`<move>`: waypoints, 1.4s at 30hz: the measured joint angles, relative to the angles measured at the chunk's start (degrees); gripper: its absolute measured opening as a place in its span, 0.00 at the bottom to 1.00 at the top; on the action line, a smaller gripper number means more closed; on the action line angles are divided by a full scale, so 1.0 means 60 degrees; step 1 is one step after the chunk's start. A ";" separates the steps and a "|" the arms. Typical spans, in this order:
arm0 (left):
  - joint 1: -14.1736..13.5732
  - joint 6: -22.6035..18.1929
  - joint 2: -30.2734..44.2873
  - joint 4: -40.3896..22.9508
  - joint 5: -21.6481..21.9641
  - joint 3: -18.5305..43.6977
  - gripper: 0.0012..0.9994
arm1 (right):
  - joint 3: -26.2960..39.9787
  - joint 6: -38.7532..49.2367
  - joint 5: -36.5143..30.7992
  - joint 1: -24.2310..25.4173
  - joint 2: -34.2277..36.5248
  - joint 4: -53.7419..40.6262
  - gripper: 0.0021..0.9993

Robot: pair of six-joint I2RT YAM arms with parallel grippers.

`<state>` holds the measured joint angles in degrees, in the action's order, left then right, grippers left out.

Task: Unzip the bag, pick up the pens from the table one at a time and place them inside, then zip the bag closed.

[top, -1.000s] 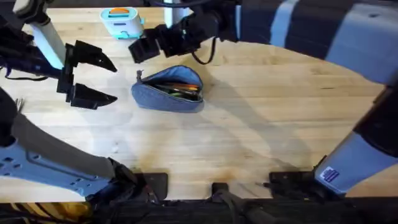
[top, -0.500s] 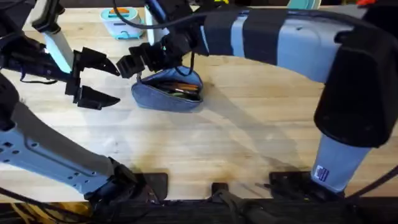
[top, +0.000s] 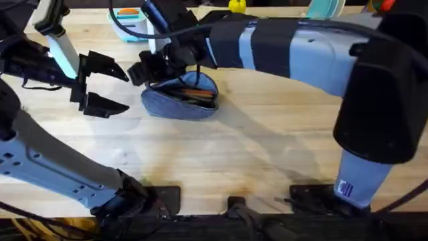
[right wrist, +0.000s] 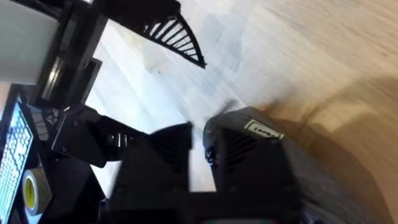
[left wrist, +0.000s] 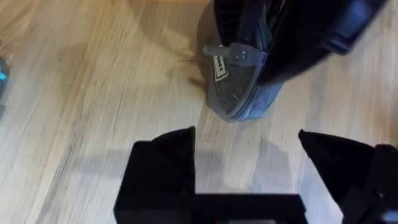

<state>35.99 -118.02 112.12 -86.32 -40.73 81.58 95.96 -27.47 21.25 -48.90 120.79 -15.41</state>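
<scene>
On the pale wooden table, toward its far left part, lies the blue-grey bag, its zipper open along the top so that orange and dark items show inside from the overhead view. Over the bag's left end sits the right gripper, its arm stretching across from the lower right as a long grey and black sleeve. From above, the right gripper is a dark cluster at the bag's end, and whether its fingers meet cannot be read there. The right wrist view gives more: two black fingers stand close together with a narrow gap, and the bag's end, bearing a small white label, lies just beside them; whether they pinch anything I cannot tell. To the left of the bag, apart from it, the left gripper hovers with its jaws spread wide, holding nothing. The left wrist view looks between those two spread fingers at bare table and, beyond, the bag's rounded end with its label and a small metal zipper pull, partly under the dark bulk of the other arm. At the table's far edge stands a small light-blue and orange object.
</scene>
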 joint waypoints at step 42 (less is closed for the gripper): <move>-0.1894 0.0000 0.1266 -0.0686 -0.0979 0.0000 0.99 | 0.0011 0.1084 -0.0006 0.0414 -0.0818 -0.1047 0.03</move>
<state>24.62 -118.02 119.72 -90.43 -46.60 81.58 96.03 -20.96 21.21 -46.42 115.87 -21.69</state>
